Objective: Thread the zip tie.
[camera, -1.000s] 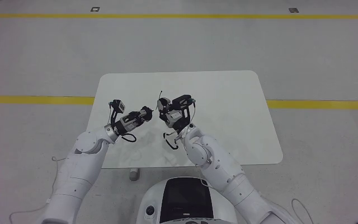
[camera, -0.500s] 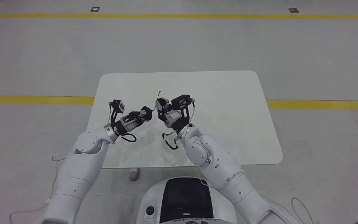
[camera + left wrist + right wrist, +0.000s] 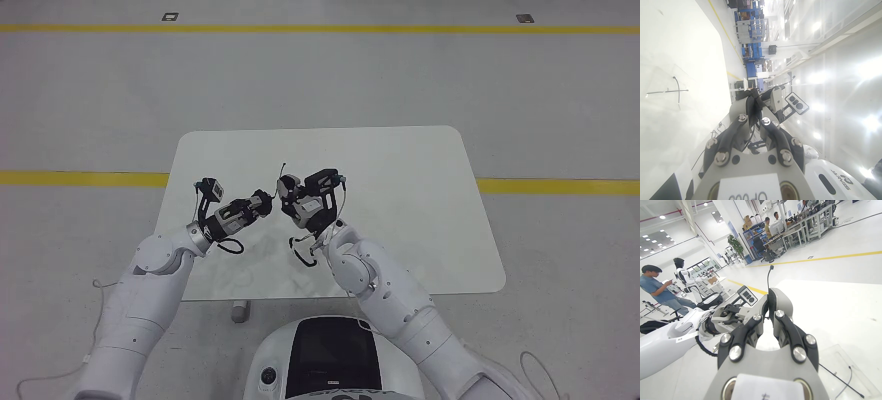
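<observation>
Seeing a tiny sideways creep since a second ago, with the right gripper (image 3: 769, 295) and the zip tie (image 3: 768, 278) both a hair nearer the left gripper (image 3: 265, 200). Clamped hard on the zip tie there, head end poking up past the right gripper's tips, tail dropping out behind them. As for the left gripper: parked just beside the right gripper, nearly tip to tip, and pinched closed too going by the left wrist view, but can't tell about any tail caught in that pinch. Reads like the line-up step to me, with no tail through the head so far. Next move probably calls for aiming the loose tail at the slot in the head and feeding it in straight, so steady hold, fine aim, no twisting. Also spotted spare ties (image 3: 678, 89) lying on the table (image 3: 400, 200), well apart from the right gripper.
</observation>
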Tool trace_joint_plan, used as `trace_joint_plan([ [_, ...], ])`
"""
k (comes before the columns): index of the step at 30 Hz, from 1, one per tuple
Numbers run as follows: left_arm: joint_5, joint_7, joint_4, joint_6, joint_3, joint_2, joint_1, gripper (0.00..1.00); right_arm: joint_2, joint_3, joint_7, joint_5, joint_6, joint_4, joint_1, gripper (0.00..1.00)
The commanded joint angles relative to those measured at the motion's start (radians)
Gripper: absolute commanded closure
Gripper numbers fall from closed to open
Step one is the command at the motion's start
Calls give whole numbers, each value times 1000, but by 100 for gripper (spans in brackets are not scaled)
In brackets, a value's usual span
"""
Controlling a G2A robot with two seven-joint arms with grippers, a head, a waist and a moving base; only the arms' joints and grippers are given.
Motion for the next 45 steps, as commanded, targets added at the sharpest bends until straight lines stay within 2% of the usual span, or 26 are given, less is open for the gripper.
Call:
trace_joint_plan([
  [1, 0, 0, 0, 0, 0, 0, 0, 100, -1, 0, -3, 1, 2, 1, 0, 100],
  [36, 0, 0, 0, 0, 0, 0, 0, 100, -4, 0, 12, 1, 12, 9, 2, 100],
  [45, 0, 0, 0, 0, 0, 0, 0, 100, -1, 8, -8, 5, -8, -9, -9, 100],
])
